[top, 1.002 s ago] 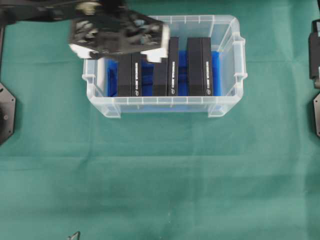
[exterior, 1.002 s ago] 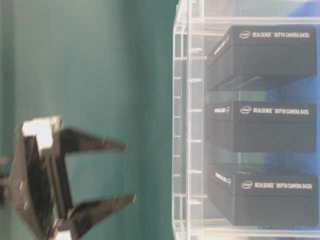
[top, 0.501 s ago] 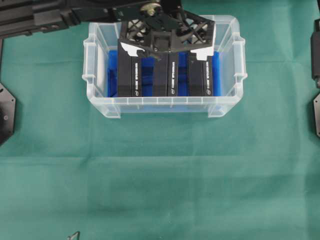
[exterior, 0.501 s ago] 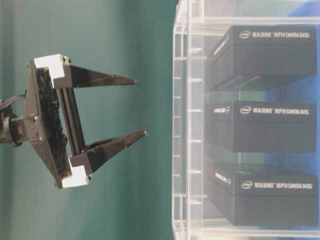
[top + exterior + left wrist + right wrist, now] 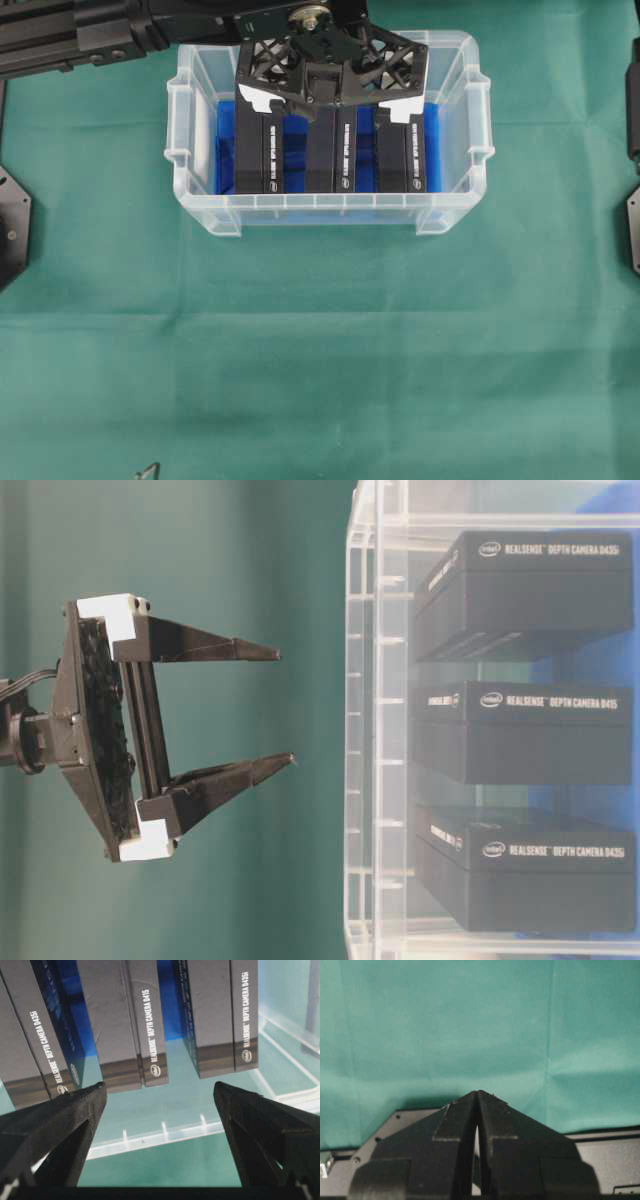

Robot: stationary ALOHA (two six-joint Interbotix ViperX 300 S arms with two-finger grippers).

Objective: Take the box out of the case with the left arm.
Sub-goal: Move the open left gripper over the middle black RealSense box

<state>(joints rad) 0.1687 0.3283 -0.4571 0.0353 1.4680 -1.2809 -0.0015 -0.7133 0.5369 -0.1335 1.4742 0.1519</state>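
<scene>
**A:** What's hard to read here?

**B:** From overhead, the left gripper (image 5: 330, 100) covers the far ends of all three boxes in the case (image 5: 455, 205), so its fingertips are lost against the black cartons. The left arm (image 5: 70, 35) runs out of the top left corner, cut off. Of the right arm, only dark pieces show at the right edge. The table-level view crops the case's right side.

**A:** Jaws?

**B:** Spread wide, nothing between them. The wrist view shows both fingers (image 5: 55, 1125) apart, with the middle box (image 5: 130, 1025) straight ahead of the gap. The left box (image 5: 27, 1035) lies ahead of the one finger, the right box (image 5: 220, 1015) ahead of the other. All three stand on edge on the blue cloth (image 5: 82, 1020). The side view has the tips just short of the clear wall, touching nothing.

**A:** And the right gripper (image 5: 477, 1097)?

**B:** Fingers pressed together over the green cloth (image 5: 470, 1025), empty.

**A:** Changed since a second back?

**B:** Then the left gripper was blurred over the case's far left corner. Half a second ago it was centred over the boxes; since then it barely shifted. The boxes haven't moved.
</scene>
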